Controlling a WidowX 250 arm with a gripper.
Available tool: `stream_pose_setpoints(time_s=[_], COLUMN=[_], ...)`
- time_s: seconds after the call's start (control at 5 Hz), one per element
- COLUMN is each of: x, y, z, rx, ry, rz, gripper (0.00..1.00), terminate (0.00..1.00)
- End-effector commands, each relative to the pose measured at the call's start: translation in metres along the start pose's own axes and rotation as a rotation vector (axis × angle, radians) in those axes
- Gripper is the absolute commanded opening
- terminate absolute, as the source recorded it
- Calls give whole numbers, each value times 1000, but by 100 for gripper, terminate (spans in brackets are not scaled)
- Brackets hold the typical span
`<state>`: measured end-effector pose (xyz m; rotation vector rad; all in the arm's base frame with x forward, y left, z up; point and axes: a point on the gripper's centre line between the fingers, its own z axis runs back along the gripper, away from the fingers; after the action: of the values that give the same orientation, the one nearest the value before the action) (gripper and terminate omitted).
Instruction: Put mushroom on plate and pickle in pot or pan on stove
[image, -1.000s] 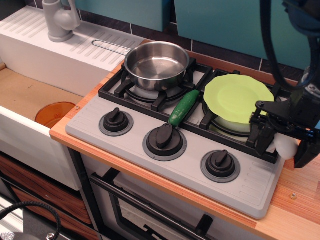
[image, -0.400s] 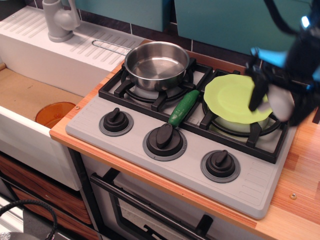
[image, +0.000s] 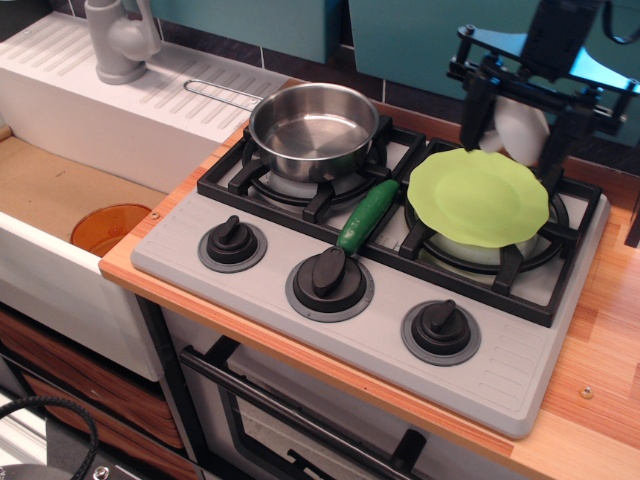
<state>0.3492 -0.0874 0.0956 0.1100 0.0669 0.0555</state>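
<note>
My gripper (image: 515, 128) hangs above the far edge of the lime-green plate (image: 478, 197), which lies on the right burner of the grey stove (image: 380, 270). Its black fingers (image: 475, 115) are shut on the white mushroom (image: 520, 125), held a little above the plate's back rim. The dark green pickle (image: 367, 216) lies on the grate between the two burners, tilted, just left of the plate. The shiny steel pot (image: 314, 130) stands empty on the left burner.
Three black knobs (image: 328, 272) line the stove front. An orange cup (image: 110, 229) sits in the sink at left, with a grey faucet (image: 118, 40) behind. Wooden counter (image: 600, 330) runs along the stove's right side.
My gripper rose from the stove's right front edge and moved back and left with the mushroom, and now hangs over the plate's far rim. Pickle, pot and plate have not moved.
</note>
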Motion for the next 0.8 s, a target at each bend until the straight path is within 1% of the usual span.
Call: stream_pose_setpoints(time_s=[0.0,0.4,0.6], x=[21,9,13], y=[5,-8,-8], z=[1,-4,-3], rx=[-30,-48,-43], ry=[-61,-65,-55], rz=[-6,18,13], gripper=[0,0,100], terminate=[0,0,0])
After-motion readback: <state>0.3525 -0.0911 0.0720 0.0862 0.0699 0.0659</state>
